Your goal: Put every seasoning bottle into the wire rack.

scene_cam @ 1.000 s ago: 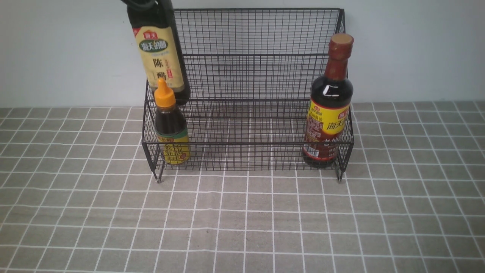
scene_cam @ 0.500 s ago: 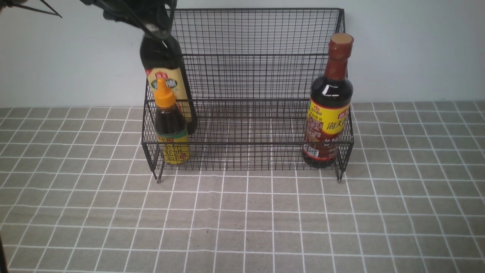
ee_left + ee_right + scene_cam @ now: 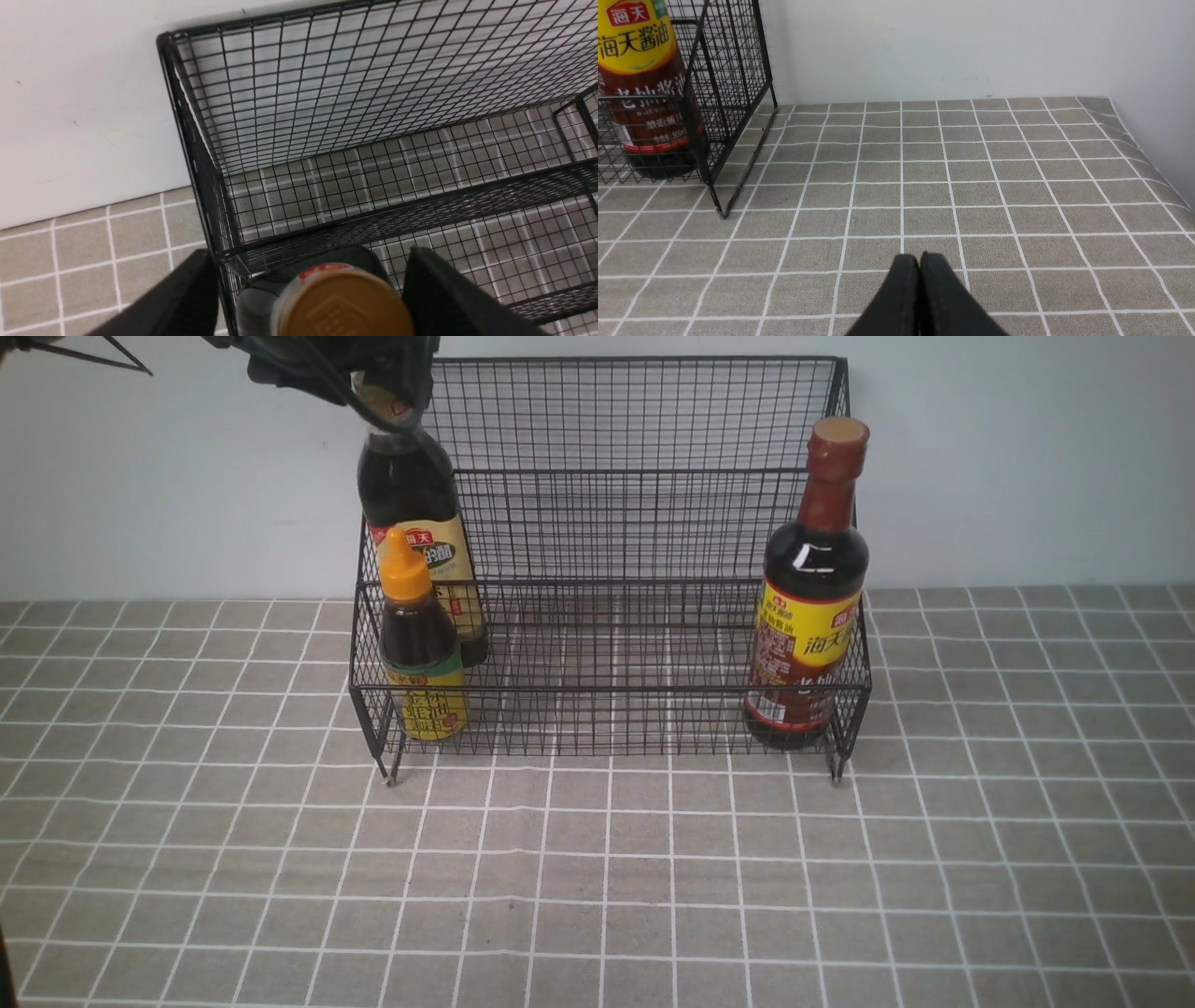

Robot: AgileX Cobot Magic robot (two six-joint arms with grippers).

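My right hand (image 3: 919, 275) is nearest to me, low over the checked bench (image 3: 597, 877), with its two fingers pressed together and nothing in them. Farther out stands the wire rack (image 3: 611, 560), at about 12 o'clock from me. In its low front shelf, at about 11 o'clock, is the small bottle with the orange nozzle (image 3: 417, 644), standing straight up. At about 1 o'clock in the same shelf is the tall bottle with the brown neck (image 3: 810, 607), also upright, close to the rack's side wall. Just behind the small bottle is the tall bottle with the gold cap (image 3: 418, 513), upright, though I cannot tell which shelf its foot is on. Farthest away and highest, my left hand (image 3: 310, 289) sits around that gold cap. Its fingers (image 3: 448, 303) are spread apart, and I see gaps on both sides of the cap, so I think I am not gripping it. All three bottles look to be in the rack, so the job seems almost done. These bottles are full of dark liquid, so I think they are heavy. They look smooth, hard and maybe slippery, and might break if they fall. The tall ones could tip easily. I would take them around the neck, just under the cap.
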